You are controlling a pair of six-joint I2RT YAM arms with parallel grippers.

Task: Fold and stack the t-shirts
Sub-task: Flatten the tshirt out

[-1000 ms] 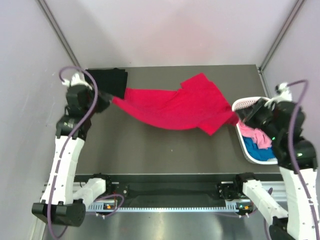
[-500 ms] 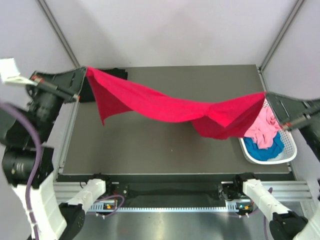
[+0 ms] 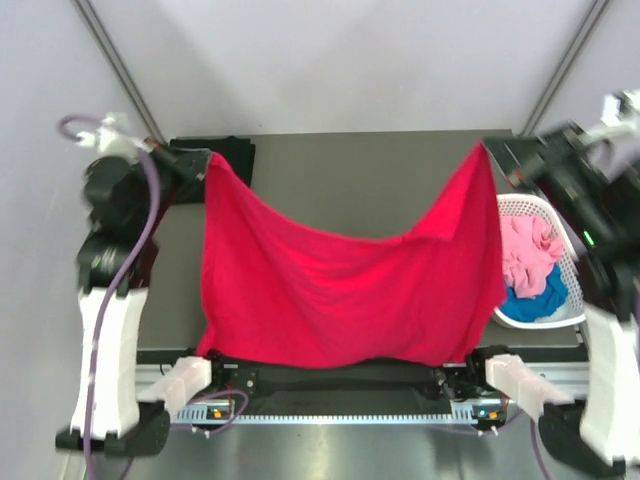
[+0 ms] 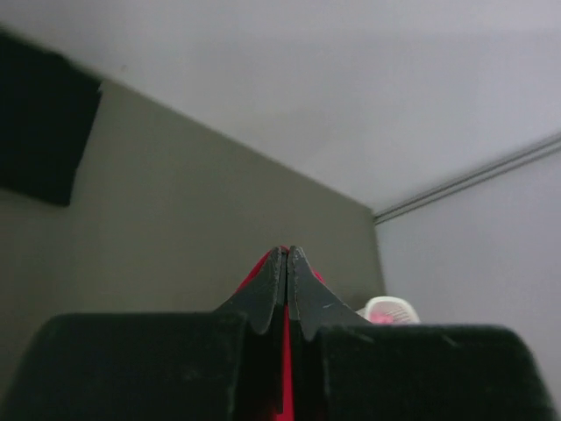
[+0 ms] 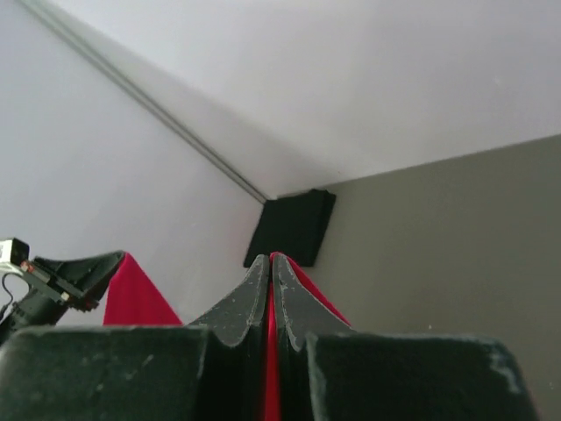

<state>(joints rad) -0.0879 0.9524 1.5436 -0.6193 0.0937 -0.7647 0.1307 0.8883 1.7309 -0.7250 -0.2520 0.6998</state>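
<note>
A bright red t-shirt hangs spread in the air over the table, sagging in the middle, its lower edge reaching the near table edge. My left gripper is shut on its upper left corner, and my right gripper is shut on its upper right corner. Red cloth shows between the closed left jaws, and red cloth between the closed right jaws. A folded black t-shirt lies at the far left corner of the table, also visible as the black t-shirt. Pink and blue t-shirts lie in the basket.
A white lattice basket stands at the table's right edge, seen small as the basket. The grey table shows beyond the hanging shirt. Pale walls close the back and sides.
Both grippers have lifted the red shirt off the table and pulled it apart; it went from a crumpled stretch to a wide hanging sheet.
</note>
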